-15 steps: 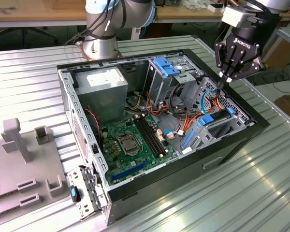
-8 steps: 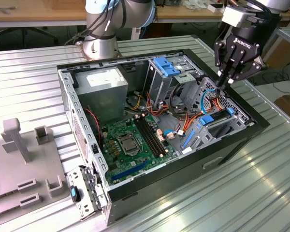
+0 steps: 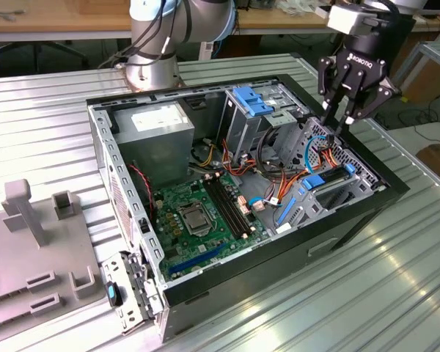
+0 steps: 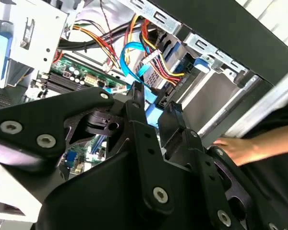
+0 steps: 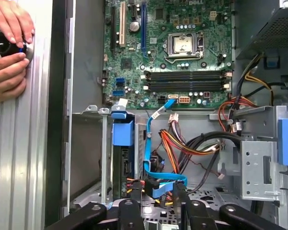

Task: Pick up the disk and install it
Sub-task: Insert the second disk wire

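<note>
Your disk (image 5: 123, 165) stands on edge, slotted into the drive bay of the open case. In the first wrist view you see its narrow dark side, with a blue plastic tab of its frame at the end nearer the green board. It sits below the fingertips of the gripper (image 5: 156, 191); they do not touch it. In the exterior view it is a dark slab between blue rails, beneath the gripper.

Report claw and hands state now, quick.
Claw: above the case; partly open.
Person's hands: gripping a small black object.
</note>
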Controlling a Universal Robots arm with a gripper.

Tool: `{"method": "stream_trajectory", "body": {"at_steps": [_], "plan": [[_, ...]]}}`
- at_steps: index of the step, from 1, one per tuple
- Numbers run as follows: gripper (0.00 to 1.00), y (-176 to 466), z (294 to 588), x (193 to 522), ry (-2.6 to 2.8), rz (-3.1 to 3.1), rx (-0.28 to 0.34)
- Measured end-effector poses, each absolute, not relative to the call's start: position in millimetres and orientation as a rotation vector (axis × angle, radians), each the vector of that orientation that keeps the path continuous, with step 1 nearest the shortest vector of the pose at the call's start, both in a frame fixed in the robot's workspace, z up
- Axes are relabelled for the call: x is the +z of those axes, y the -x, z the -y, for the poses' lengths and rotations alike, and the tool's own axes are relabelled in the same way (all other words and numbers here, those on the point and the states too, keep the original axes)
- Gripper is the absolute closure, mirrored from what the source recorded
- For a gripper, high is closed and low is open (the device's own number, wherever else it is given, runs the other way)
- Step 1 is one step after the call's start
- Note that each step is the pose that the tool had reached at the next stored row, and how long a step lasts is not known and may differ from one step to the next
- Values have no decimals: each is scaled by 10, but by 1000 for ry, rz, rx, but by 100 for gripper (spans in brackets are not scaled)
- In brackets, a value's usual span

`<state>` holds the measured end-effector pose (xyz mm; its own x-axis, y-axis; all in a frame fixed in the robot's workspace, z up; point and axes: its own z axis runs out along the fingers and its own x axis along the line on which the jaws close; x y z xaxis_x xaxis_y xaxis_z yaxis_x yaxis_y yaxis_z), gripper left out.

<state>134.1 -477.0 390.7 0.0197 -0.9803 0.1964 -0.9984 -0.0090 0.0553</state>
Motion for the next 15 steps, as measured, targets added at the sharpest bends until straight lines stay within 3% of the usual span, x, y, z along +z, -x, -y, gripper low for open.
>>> {"method": "stream_trajectory", "body": {"at_steps": [3,10,15], "plan": [[61,-1340,4694,3872,-2070,2043,216],[61,-1341,4575,3843,-2061,2032,232],[61,-1342,4549,3807,-2009,1981,319]]}}
